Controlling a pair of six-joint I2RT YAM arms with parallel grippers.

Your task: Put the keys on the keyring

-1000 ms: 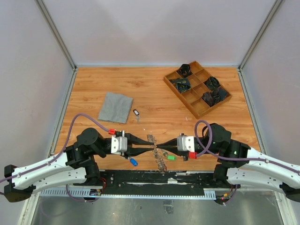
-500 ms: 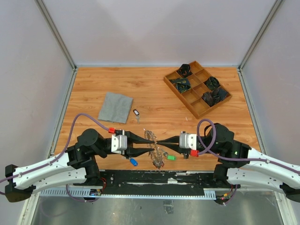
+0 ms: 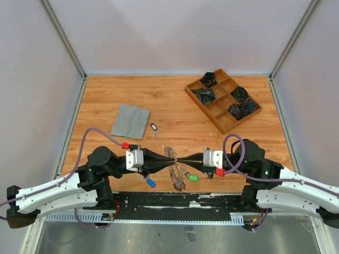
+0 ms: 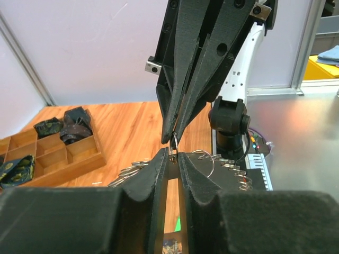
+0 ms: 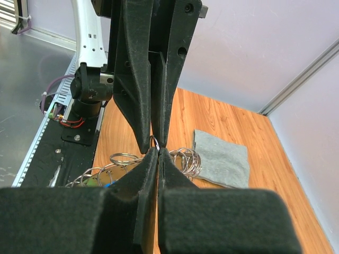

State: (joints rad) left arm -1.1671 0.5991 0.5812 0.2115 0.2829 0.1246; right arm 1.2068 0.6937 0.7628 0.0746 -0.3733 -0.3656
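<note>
Overhead view; opposed wrist close-ups sharing keyring (image 3: 177, 177)

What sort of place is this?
Likely a robot test cell in a lab: plain pale walls, aluminium frame posts and a black mounting rail along the wooden tabletop's near edge.

The left gripper (image 3: 170, 159) and the right gripper (image 3: 180, 160) are meeting tip to tip near the front edge of the table (image 3: 175, 100). The keyring (image 3: 177, 177) is hanging from their tips. A cloth (image 3: 130, 120) is lying behind the left gripper, and a tray (image 3: 221, 112) is sitting at the far right.
</note>
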